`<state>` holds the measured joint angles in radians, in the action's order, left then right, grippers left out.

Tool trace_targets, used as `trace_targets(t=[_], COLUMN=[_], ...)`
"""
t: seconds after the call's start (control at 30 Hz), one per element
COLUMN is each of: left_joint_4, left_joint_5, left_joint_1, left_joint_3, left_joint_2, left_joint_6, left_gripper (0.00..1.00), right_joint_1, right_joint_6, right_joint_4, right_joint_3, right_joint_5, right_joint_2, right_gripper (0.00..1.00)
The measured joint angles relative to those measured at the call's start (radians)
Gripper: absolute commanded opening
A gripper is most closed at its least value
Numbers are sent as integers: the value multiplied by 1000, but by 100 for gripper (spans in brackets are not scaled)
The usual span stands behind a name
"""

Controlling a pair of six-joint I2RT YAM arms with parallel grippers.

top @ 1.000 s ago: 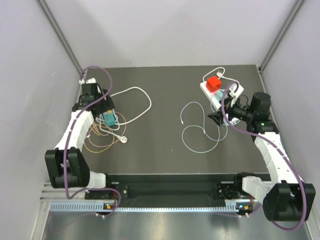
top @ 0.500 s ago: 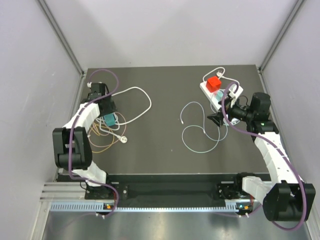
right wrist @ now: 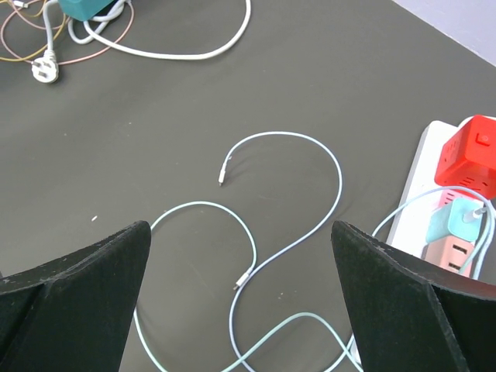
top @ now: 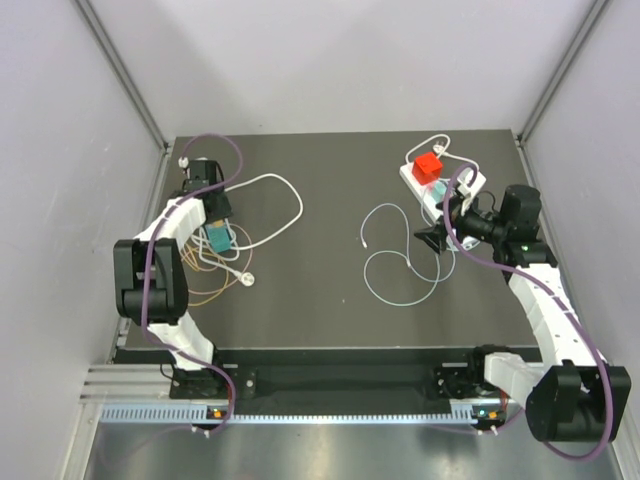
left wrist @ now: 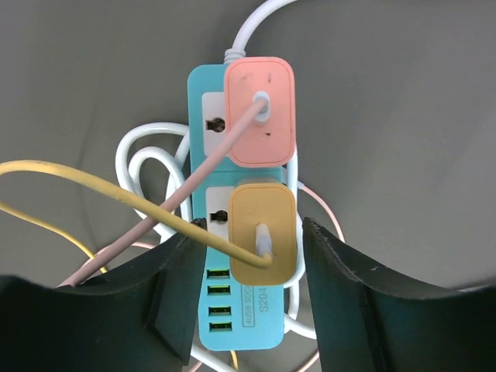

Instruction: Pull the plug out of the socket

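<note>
The long white power strip lies at the back right with a red cube plug on its far end. In the right wrist view the strip carries the red cube, a teal plug with a pale cable, and a pink outlet below it. My right gripper is open and empty just left of the strip, above the table. My left gripper is open at the far left, its jaws astride the teal power strip and its yellow adapter.
A pink adapter sits on the teal strip's far socket. White, yellow and pink cords tangle around it, with a white plug on the table. A loose pale blue cable loops mid-table. Grey walls enclose three sides.
The left arm has folded its elbow in and up, and its gripper has shifted slightly right and toward the back over the teal strip. The right arm has not moved.
</note>
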<state>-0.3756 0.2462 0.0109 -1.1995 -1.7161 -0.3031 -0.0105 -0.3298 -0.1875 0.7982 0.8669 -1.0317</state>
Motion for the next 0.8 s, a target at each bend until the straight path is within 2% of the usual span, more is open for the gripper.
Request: trace_targets(t=[0.1,0.13,0.17,0.23,0.3,0.57,0.8], left_joint_4=[1,1,1,2,2,0,29], left_joint_5=[9,10,8,13,11,-32,-259], left_joint_1=[0,0,0,-2,-2,0,-6], left_joint_3=[0,0,0,-1,-1,-1,114], left_joint_2=[-9,-10,-11,-11,-11,-1,158], left_joint_6=[3,5,5,11,17,13,-94], left_gripper=[49,39,21,8,0,0,0], right_joint_1=[0,0,0,3,16,150,358], right_joint_6=[0,1,1,2,3,49,196], right_joint_4=[0,0,0,0,0,32,77], right_joint_3=[0,0,0,0,0,0,47], right_joint_5=[11,15,19,25,28,53,71], right_joint_2=[-13,-19,-25,-37,-48,-131,-381], right_gripper=[100,100,100,100,100,100,100])
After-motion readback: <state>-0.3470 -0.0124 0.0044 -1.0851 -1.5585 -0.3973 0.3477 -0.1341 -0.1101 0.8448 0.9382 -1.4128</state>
